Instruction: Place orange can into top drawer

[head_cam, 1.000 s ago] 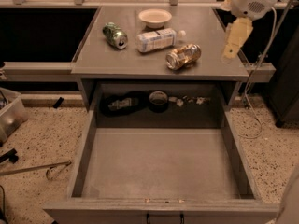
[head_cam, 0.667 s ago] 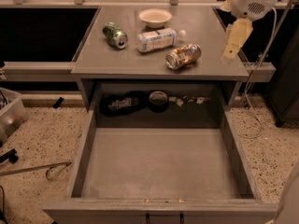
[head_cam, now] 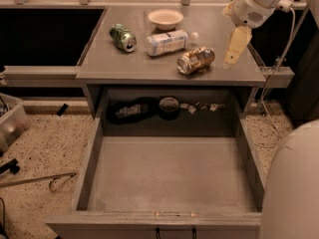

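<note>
Hovering at the right edge of the table [head_cam: 102, 59], the claw [head_cam: 234, 48], its grip impossible to tell, hangs beside the orange can [head_cam: 196, 59], which lies sideways and could roll if nudged.

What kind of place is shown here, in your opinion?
Probably a lab or workshop: a grey metal counter with its top drawer pulled open, a speckled floor, and the robot's gripper hovering beside the orange can.

The pincer [head_cam: 234, 48] hangs over the right edge of the counter [head_cam: 99, 59], just beside the orange can [head_cam: 196, 60], with a bare strip between them. The bottle [head_cam: 167, 42] (just behind the can), green can [head_cam: 123, 37] and bowl [head_cam: 166, 19] block the far side. The top drawer [head_cam: 169, 176] below stands open, its floor free.
</note>
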